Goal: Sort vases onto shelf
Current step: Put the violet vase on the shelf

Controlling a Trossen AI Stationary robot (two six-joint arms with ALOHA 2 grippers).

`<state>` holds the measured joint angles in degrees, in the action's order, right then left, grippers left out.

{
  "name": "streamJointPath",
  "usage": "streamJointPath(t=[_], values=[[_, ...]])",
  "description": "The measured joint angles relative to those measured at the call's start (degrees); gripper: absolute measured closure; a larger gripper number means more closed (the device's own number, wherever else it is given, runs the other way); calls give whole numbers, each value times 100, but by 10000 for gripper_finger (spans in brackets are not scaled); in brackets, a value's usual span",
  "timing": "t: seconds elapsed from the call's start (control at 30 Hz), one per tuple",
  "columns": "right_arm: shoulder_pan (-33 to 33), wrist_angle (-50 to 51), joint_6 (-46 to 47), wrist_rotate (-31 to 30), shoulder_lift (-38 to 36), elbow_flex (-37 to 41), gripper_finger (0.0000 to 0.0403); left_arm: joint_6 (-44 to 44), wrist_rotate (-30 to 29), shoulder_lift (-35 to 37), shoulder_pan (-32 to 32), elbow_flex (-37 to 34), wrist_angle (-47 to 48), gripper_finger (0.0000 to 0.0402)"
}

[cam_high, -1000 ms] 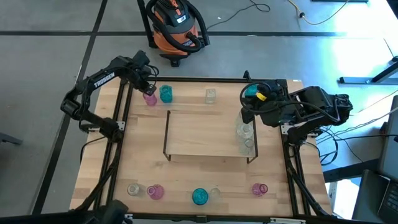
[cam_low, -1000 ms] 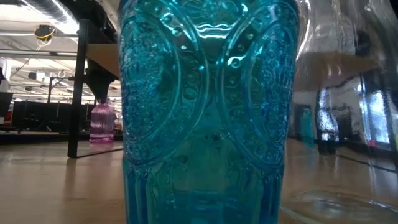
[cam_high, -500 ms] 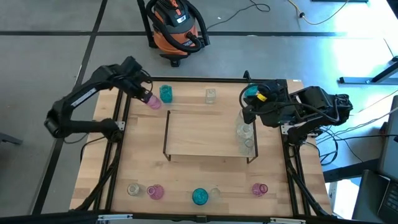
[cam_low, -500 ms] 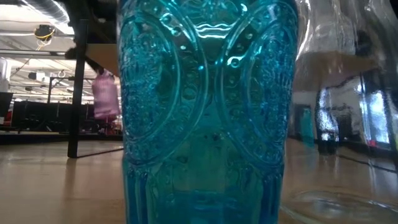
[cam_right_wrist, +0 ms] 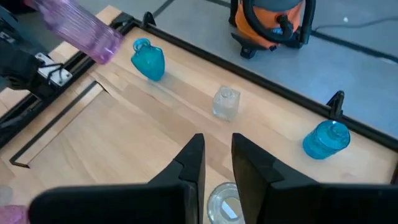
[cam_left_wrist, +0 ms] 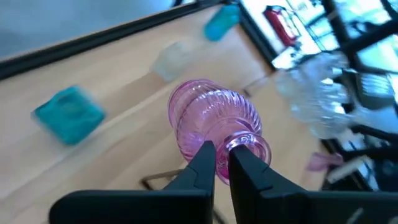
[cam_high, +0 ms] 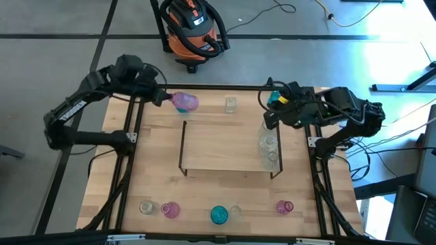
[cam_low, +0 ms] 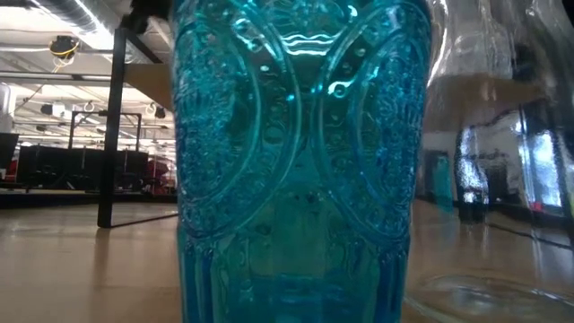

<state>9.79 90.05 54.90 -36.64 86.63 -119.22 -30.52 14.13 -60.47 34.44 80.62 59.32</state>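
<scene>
Pink vase (cam_high: 184,102) hangs clamped by its neck in left claw (cam_left_wrist: 222,163), upper left, mid-carry; next move calls for lowering onto shelf (cam_high: 225,146); right claw (cam_right_wrist: 216,163) hovers slightly parted, empty.

Legible text — the brand name "TROSSEN" on the left arm.

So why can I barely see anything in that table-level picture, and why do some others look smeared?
In the low view a teal vase stands right against the lens, filling the frame, with glare on its embossed glass. In the left wrist view the left gripper and its pink vase are sharp, while the background is blurred. In the high view, window light washes out the floor at upper right.
</scene>
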Motion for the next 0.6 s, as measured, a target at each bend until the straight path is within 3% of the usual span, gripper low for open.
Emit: streamJointPath(t=[0.13, 0.27, 0.4, 0.5, 0.6], values=[[-158, -1, -146, 182, -27, 0, 343, 311, -286, -895, -497, 1338, 811, 386], [-161, -3, -288, 199, -97, 0, 343, 657, -955, -1979, -1004, 2710, 1879, 387], [-156, -4, -290, 227, -220, 0, 343, 906, -991, -2864, -1286, 3837, 2647, 387], [-156, -3, -292, 225, -335, 0, 343, 1060, -846, -3432, -1469, 4415, 3090, 387], [-156, -3, -304, 223, -426, 0, 343, 1171, -651, -3715, -1649, 4509, 3003, 387]])
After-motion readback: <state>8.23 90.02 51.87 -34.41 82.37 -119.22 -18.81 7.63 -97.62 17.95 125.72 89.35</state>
